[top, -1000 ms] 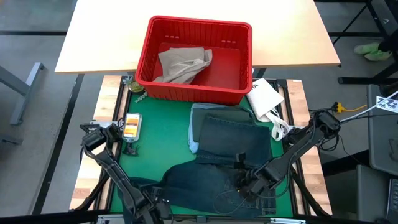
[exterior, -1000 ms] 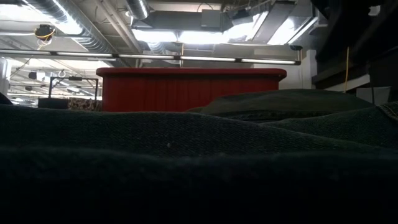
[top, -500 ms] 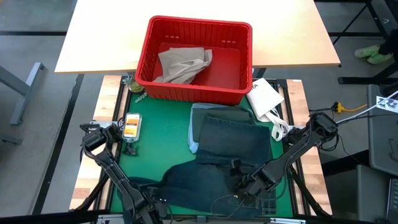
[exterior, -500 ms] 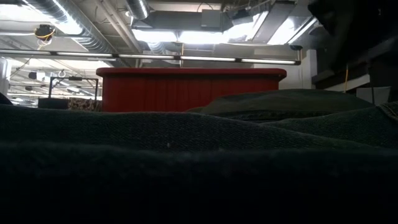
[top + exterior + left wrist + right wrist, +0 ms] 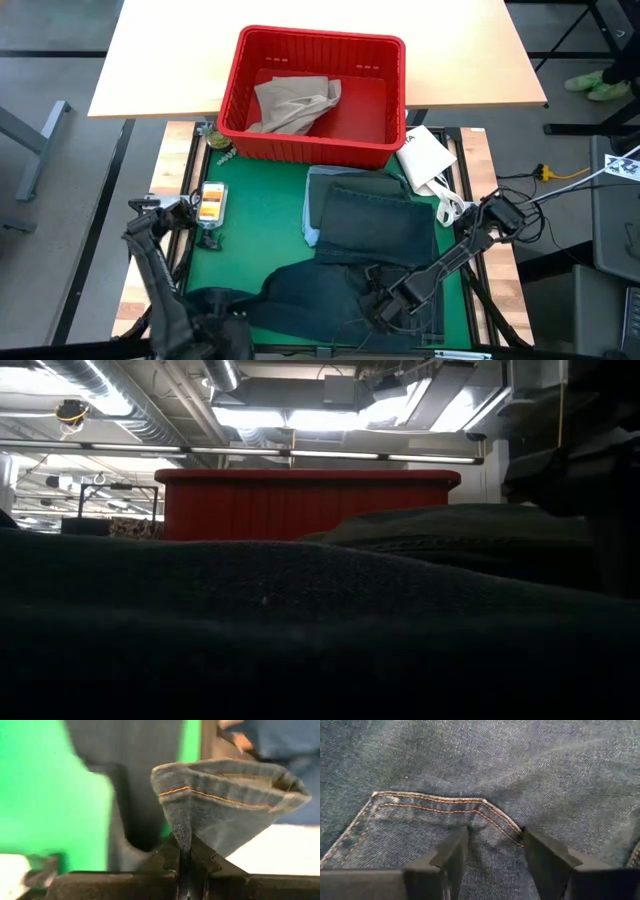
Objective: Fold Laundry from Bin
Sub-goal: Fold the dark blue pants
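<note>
The red bin [image 5: 313, 95] stands at the upper middle of the high view, straddling the near edge of the pale tabletop [image 5: 160, 60], with tan khaki trousers [image 5: 293, 103] heaped in its left half and its right half showing bare red floor. Below it the green mat [image 5: 255, 225] lies open on its left side, bare from the bin down to the denim, with only a small orange-faced device [image 5: 211, 203] at its left edge; any writing on that device is too small to read. A folded dark stack [image 5: 375, 220] sits at the mat's centre-right with a light blue garment [image 5: 312, 215] showing along its left edge, and a white packet [image 5: 425, 155] lies at its upper right, just beside the bin's corner. The dark blue jeans [image 5: 310, 290] spread across the lower middle, reaching the mat's bottom edge. The left gripper [image 5: 186, 862] at the lower left of the high view is clamped tight on a hemmed edge of the jeans, lifting it into a cone. The right gripper [image 5: 492, 855], lower centre-right, has its fingers apart and pressed down on the denim beside a stitched pocket corner, holding nothing. In the low view the bin's wall rises beyond dark cloth
</note>
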`<state>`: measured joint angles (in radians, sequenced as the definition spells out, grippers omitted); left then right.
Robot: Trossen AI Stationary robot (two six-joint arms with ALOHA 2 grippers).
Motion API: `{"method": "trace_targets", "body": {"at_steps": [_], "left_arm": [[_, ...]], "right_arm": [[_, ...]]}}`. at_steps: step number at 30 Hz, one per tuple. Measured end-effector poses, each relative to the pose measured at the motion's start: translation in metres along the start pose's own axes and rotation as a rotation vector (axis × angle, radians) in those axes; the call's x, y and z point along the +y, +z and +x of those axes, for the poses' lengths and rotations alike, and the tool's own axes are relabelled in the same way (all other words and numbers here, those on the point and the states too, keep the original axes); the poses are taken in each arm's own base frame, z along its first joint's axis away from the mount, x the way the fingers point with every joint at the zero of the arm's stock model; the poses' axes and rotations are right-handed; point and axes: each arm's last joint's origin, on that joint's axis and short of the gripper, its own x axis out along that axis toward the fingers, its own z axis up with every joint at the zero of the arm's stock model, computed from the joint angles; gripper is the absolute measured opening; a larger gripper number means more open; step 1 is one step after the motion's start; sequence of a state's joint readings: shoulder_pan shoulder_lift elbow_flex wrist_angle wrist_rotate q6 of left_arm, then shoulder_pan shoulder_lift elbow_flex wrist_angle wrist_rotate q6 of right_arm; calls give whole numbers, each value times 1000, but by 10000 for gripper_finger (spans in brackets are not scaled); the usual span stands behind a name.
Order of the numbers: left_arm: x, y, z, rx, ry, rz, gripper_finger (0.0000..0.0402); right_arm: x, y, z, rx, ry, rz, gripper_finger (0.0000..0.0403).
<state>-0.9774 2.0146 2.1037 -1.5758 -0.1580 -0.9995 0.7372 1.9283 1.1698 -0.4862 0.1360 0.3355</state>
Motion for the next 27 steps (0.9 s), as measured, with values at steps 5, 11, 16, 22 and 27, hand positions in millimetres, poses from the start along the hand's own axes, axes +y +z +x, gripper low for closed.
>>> {"method": "trace_targets", "body": {"at_steps": [5, 11, 16, 22, 27], "left_arm": [[10, -5, -49, -287, -24, -68, 6], [29, -23, -91, -663, 31, -200, 7], [47, -29, -113, -815, 44, -243, 7], [56, -30, -122, -854, 39, -267, 7], [54, -28, -119, -852, 32, -304, 7]], "right_arm": [[0, 0, 0, 1, 2, -1, 195], [0, -1, 1, 1, 2, -4, 195], [1, 0, 1, -8, 7, -4, 195], [1, 0, 2, -7, 8, -3, 195], [1, 1, 0, -17, -16, 5, 195]]}}
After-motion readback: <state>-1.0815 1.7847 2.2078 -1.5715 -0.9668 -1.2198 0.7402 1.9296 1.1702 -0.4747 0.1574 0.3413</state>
